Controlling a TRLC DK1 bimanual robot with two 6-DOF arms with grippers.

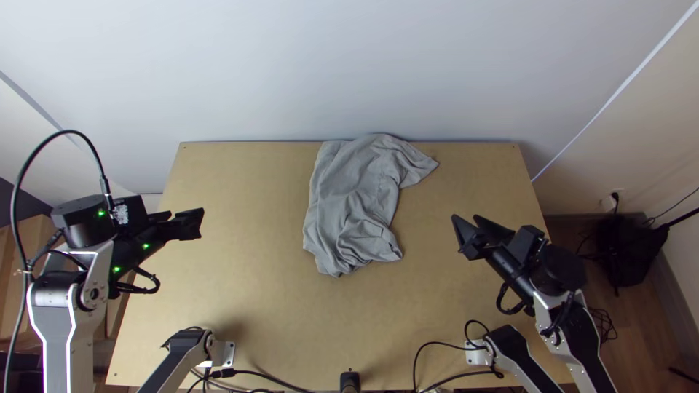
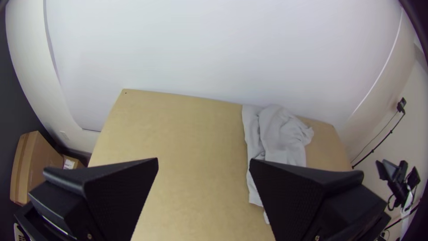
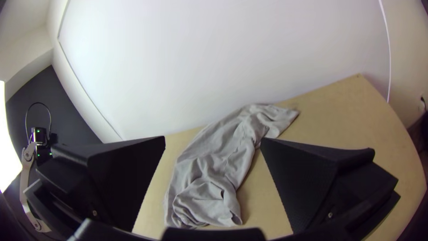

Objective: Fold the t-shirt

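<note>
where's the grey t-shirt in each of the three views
Top view: the t-shirt lies bunched, a little above the picture's centre.
Left wrist view: right of centre, partly behind one of the jaws.
Right wrist view: around the middle, seen between the jaws.
Shared landmark: the table's far edge, against the pale wall.

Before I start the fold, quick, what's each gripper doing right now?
Left gripper: open, holding nothing.
Right gripper: open, holding nothing.
</note>
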